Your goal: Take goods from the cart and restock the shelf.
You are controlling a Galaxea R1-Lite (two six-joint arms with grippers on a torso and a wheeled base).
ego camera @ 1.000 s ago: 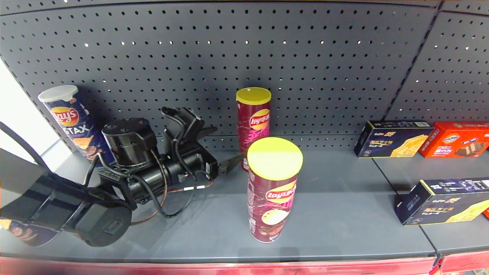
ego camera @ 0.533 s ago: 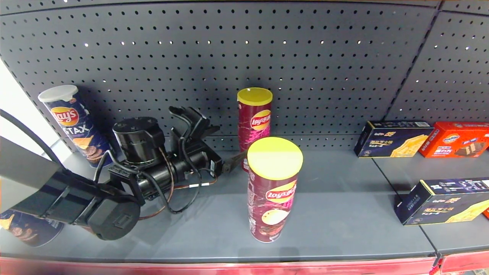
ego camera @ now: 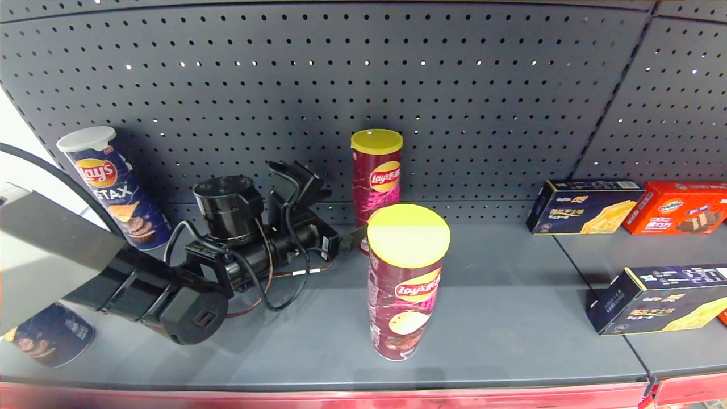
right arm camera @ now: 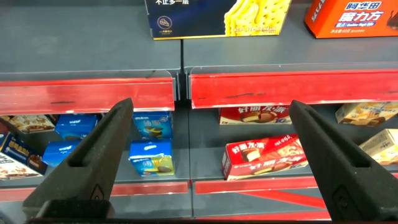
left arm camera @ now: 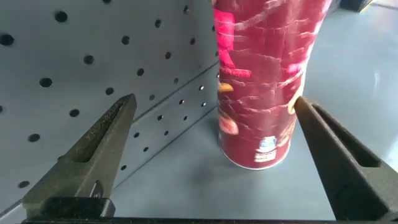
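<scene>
Left wrist view: left gripper (left arm camera: 214,102), fingers (left arm camera: 99,149) spread wide and holding nothing, faces the rear red can (left arm camera: 264,74) on the shelf (left arm camera: 180,177).

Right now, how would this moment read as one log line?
left fingers: open, rear can between them | front can: upright on shelf | right fingers: open, empty

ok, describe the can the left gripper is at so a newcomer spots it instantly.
On the grey shelf, look along the pegboard back wall to the middle. A maroon can with a yellow lid stands upright there, just ahead of the open left gripper. Its twin stands nearer the front edge; this is the rear one.
</scene>
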